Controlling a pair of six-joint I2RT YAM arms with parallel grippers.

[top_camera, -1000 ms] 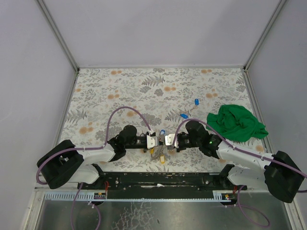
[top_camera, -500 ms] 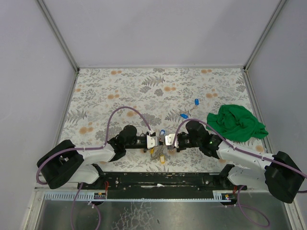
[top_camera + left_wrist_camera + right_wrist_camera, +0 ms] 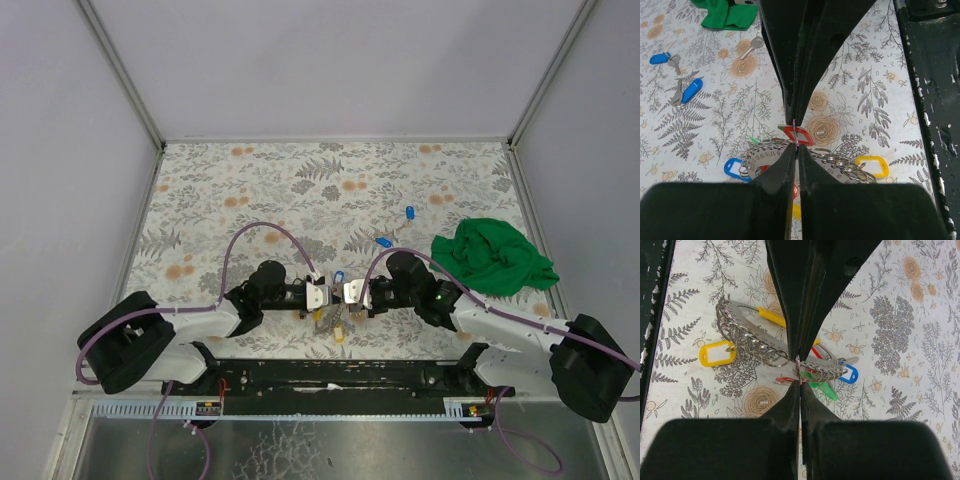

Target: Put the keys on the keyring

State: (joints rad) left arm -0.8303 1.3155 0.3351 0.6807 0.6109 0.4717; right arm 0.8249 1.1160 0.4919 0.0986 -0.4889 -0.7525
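The keyring [image 3: 331, 322], a curved metal plate strung with small split rings and coloured tags, lies near the table's front edge, also in the left wrist view [image 3: 754, 163] and the right wrist view [image 3: 754, 337]. My left gripper [image 3: 329, 295] and right gripper [image 3: 342, 294] meet tip to tip just above it. Both are shut on one thin split ring [image 3: 798, 367] seen edge-on, with a red tag [image 3: 801, 135] beside it. Loose keys with blue tags [image 3: 408, 212] [image 3: 382, 242] [image 3: 339, 277] lie further back, two of them in the left wrist view [image 3: 659, 58] [image 3: 691, 90].
A crumpled green cloth [image 3: 495, 257] lies at the right, its edge in the left wrist view [image 3: 722, 16]. A bare silver key [image 3: 754, 45] rests near it. The black base rail [image 3: 330, 375] runs along the near edge. Grey walls enclose the flowered tabletop [image 3: 300, 180].
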